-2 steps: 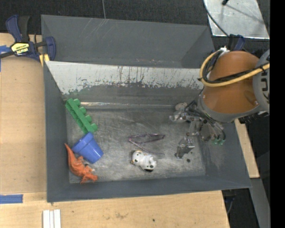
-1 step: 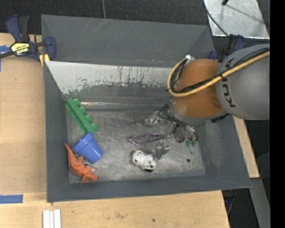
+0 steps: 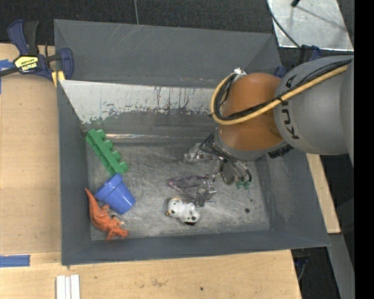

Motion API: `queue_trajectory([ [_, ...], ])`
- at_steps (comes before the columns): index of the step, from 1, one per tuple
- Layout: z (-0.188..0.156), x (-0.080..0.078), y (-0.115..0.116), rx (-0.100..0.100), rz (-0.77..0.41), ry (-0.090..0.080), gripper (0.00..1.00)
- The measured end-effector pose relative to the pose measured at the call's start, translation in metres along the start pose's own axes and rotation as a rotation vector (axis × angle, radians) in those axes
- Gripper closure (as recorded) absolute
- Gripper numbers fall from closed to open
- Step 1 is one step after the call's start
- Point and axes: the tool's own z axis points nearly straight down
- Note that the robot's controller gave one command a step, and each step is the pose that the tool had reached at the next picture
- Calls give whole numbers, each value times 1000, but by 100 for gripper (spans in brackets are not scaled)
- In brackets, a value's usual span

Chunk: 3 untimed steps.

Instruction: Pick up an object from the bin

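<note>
My gripper (image 3: 221, 168) hangs low over the right middle of the bin floor, partly covered from above by the arm's orange dome. Just left of it and under its lower edge lies a thin, clear, purple-tinted thing (image 3: 190, 183), flat on the floor. I cannot tell whether the gripper touches it. A small white toy animal with black spots (image 3: 182, 211) lies a little nearer the front wall, below and left of the gripper.
On the left side a green toothed block (image 3: 106, 151) lies slanted, with a blue cup (image 3: 115, 194) on its side below it. An orange toy lizard (image 3: 105, 218) sits in the front left corner. The arm covers the bin's right back part.
</note>
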Motion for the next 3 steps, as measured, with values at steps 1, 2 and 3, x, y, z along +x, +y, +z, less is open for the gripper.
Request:
queue_trajectory([
  [1,-8,-1,19,1,-29,-6,0],
  [2,26,-31,19,2,-156,-7,0],
  [3,22,-46,11,-3,73,-28,100],
])
